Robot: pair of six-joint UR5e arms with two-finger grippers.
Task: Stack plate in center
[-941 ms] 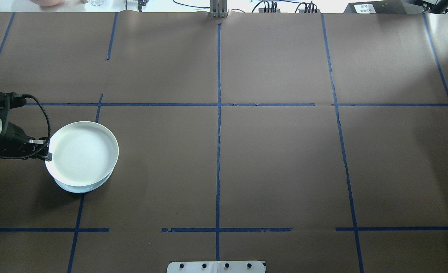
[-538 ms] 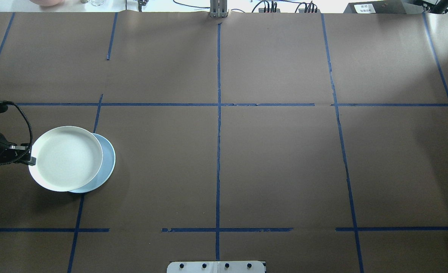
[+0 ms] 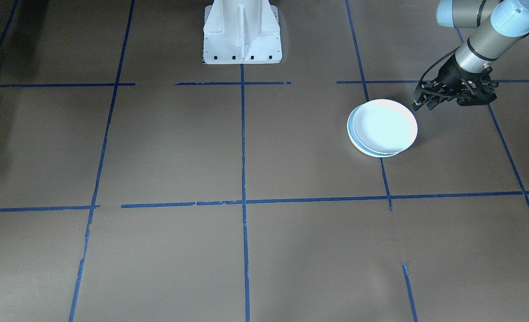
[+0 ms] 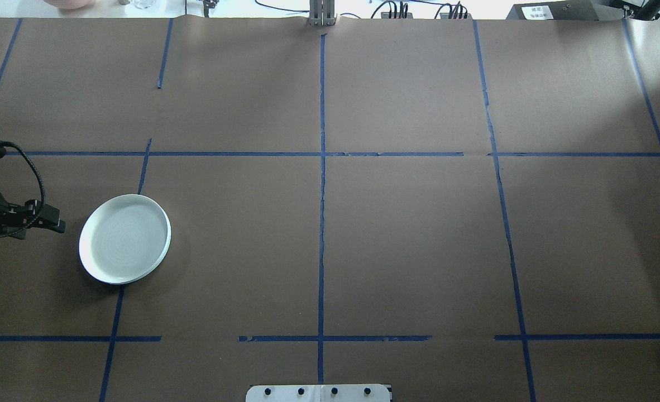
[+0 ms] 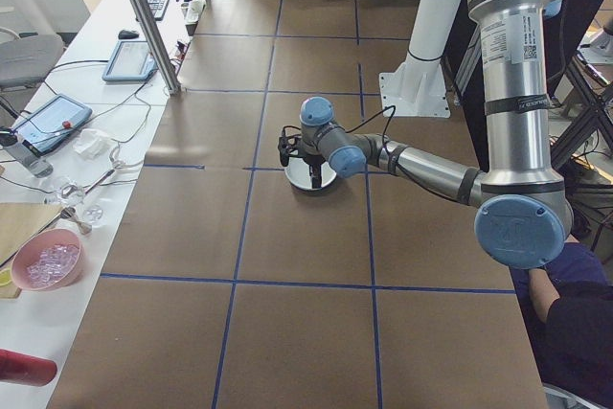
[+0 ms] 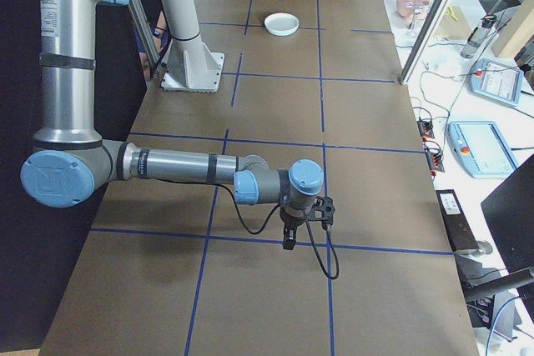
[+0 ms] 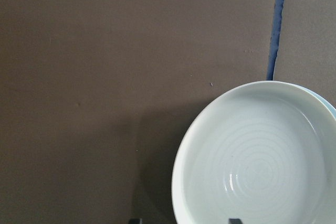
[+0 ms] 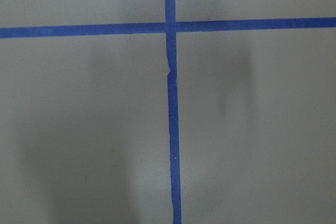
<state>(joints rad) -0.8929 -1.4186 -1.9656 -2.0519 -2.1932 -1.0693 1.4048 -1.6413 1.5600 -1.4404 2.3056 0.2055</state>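
A white plate [image 4: 124, 239] with concentric rings inside lies on top of a pale blue plate, the center [image 3: 351, 135]. Only a thin edge of the blue plate shows under it, also in the left wrist view [image 7: 328, 106]. The ringed plate [image 7: 257, 166] sits slightly off-centre on it [image 3: 384, 126]. My left gripper [image 4: 61, 226] stands open a short way to the left of the stack, touching nothing [image 3: 416, 106]. My right gripper [image 6: 288, 242] hangs low over bare table far from the plates. It shows fully only in the exterior right view, so I cannot tell whether it is open or shut.
Brown paper with blue tape lines [image 4: 321, 223] covers the table. The robot's white base [image 3: 242, 31] stands at the near middle edge. A side bench with a pink bowl [image 5: 46, 261] and tablets runs beyond the far edge. A person's sleeve [image 5: 575, 308] shows near the left arm's base.
The ringed plate, earlier held in my left gripper above the blue plate, now lies on it. The gripper has let go and drawn back to the left.
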